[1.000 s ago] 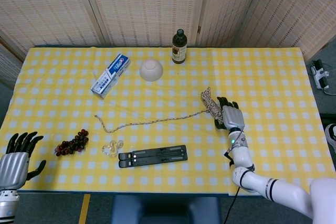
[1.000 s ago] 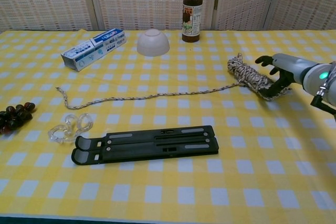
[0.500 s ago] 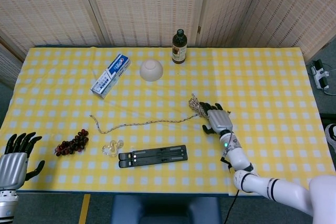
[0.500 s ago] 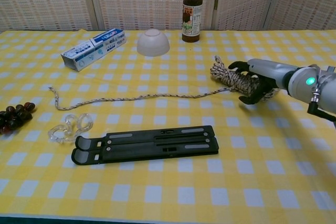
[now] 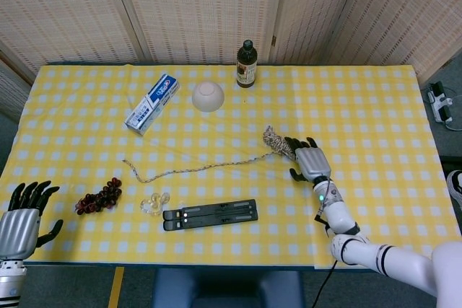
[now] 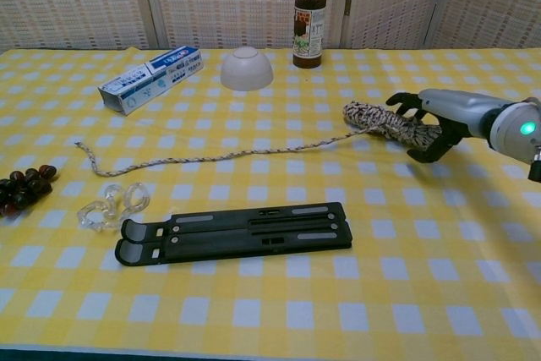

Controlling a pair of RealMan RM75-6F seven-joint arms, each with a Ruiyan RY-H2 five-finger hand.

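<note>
Right hand (image 6: 431,128), gripping the coiled end of the speckled braided rope (image 6: 385,120), has shifted slightly back rightward, dragging its tail along.

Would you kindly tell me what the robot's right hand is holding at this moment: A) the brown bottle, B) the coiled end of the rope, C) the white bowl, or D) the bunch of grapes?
B: the right hand grips the bundled end of the rope, whose loose tail trails left across the table.
</note>
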